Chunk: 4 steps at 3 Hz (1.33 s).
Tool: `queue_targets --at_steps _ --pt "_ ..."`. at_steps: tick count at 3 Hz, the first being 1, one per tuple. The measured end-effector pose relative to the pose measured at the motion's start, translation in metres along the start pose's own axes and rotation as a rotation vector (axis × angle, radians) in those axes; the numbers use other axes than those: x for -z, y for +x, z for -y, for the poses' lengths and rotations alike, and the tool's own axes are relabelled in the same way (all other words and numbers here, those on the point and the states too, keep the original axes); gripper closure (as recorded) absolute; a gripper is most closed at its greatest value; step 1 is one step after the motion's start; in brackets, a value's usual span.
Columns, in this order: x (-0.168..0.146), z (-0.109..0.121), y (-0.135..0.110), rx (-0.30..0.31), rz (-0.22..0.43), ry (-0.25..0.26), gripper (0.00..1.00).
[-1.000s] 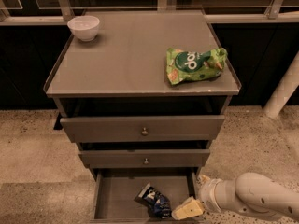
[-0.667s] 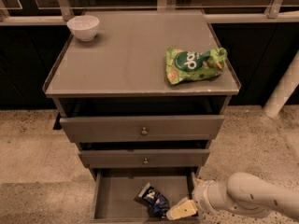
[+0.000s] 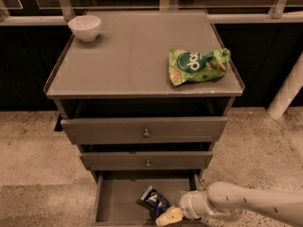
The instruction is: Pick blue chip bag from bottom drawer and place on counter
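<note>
Camera view, blue chip bag (image 3: 152, 200) lying diagonal in bottom drawer (image 3: 118, 197), gripper (image 3: 166, 217) beside

A white bowl (image 3: 84, 27) is seen at the far left corner of the grey bench (image 3: 128, 60); a green snack bag (image 3: 196, 65) is laid near its right edge. The gripper (image 3: 169, 216) is held below the front edge, at the bottom drawer (image 3: 118, 197).
</note>
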State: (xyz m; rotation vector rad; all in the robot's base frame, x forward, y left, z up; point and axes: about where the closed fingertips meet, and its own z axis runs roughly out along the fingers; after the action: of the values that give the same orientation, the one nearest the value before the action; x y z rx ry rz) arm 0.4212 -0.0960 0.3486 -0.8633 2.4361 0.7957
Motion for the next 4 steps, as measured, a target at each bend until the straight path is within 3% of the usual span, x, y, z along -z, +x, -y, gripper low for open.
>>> queue_targets --at_steps 1,2,3,4 --pt "-0.011 -0.004 0.009 -0.019 -0.004 -0.02 0.0" --pt "-0.018 0.004 0.016 -0.065 0.016 0.012 0.0" --pt "-0.048 0.022 0.02 -0.078 0.049 0.042 0.0" --pt "-0.083 0.038 0.02 -0.086 0.079 0.04 0.0"
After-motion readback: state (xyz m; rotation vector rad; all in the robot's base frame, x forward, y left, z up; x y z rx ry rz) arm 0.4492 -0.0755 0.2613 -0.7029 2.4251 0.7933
